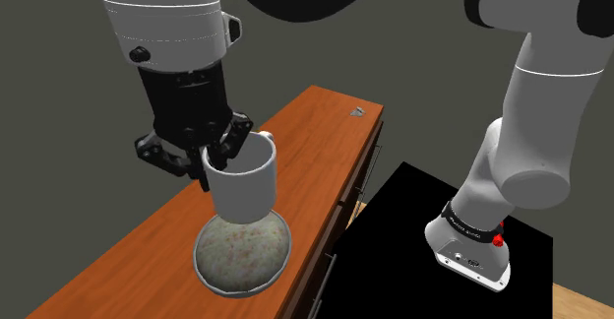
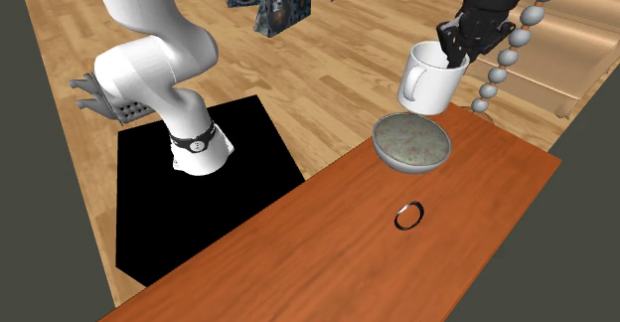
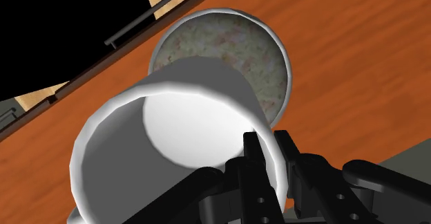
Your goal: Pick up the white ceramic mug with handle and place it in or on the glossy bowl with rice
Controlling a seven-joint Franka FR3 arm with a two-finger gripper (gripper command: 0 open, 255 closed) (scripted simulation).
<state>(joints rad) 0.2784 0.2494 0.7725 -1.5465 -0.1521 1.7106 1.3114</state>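
Observation:
A white mug [image 1: 242, 177] hangs upright in the air, its rim wall clasped by my black gripper [image 1: 220, 147], which is shut on it. Directly beneath it sits the grey speckled bowl [image 1: 244, 254] on the wooden table [image 1: 325, 130]. In the second exterior view the mug [image 2: 427, 78] with its handle hangs just above the bowl [image 2: 411, 143], held by the gripper [image 2: 452, 50]. The wrist view looks into the mug [image 3: 173, 143], with one finger inside and one outside its wall at the gripper [image 3: 269, 150], and the bowl [image 3: 231, 46] lies past it.
A small metal ring [image 2: 408, 215] lies on the table toward the second exterior view's near side. The black stand [image 1: 423, 238] is beside the table. A string of grey beads [image 2: 509, 47] hangs near the gripper. Drawer handles [image 1: 349, 184] line the table's side.

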